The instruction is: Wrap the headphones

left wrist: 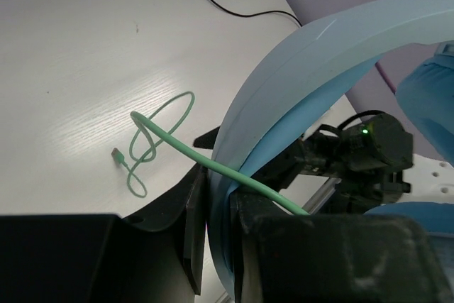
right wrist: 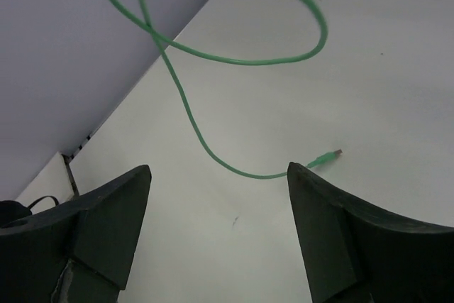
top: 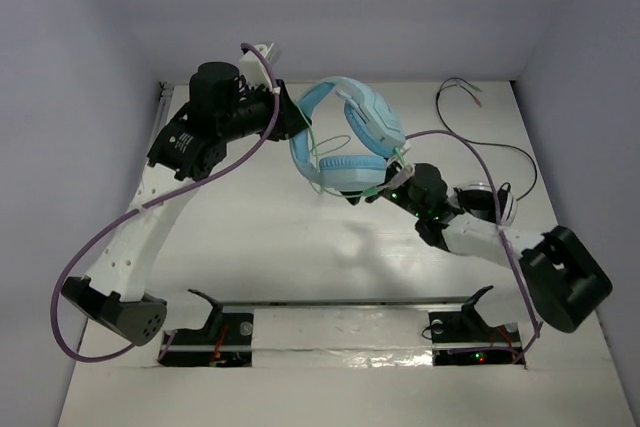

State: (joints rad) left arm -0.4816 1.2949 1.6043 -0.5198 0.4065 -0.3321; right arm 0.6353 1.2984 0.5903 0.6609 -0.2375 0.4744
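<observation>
**Item 1, headphones** (top: 350, 167). Light blue, over-ear, with padded oval cups. They sit at the far centre of the white table (top: 280, 257), lifted off it, and their shadow falls on the surface nearer the arm bases. The headband arches toward the far left and the cups lie to the right.

**Item 2, left gripper** (top: 290, 122). It reaches in from the left and is clamped on the headband. In the left wrist view (left wrist: 216, 239) the blue band fills the gap between the two black fingers.

**Item 3, right gripper** (top: 385, 187). It reaches in from the right, its fingers beneath the nearer ear cup. In the right wrist view (right wrist: 218, 172) the fingers stand well apart with nothing between them.

**Item 4, pale green cable** (right wrist: 234, 58). Part of item 1, thin, and forming one loose loop (left wrist: 167, 115). It ends in a small plug (right wrist: 330, 155). One run crosses the front of the headband just above the left gripper's fingers. The loop and plug lie beyond the right gripper's open fingers. They hang above the table.

**Item 5, thin black cable** (top: 500, 152). It lies loose on the table at the far right, apart from the headphones, and also shows in the left wrist view (left wrist: 234, 10).

**Item 6, purple leads** (top: 100, 247). One runs along each arm. The right arm's lead arcs past the cups on their right.

**Item 7, metal rail** (top: 340, 302). It runs along the near edge between the arm bases.
</observation>
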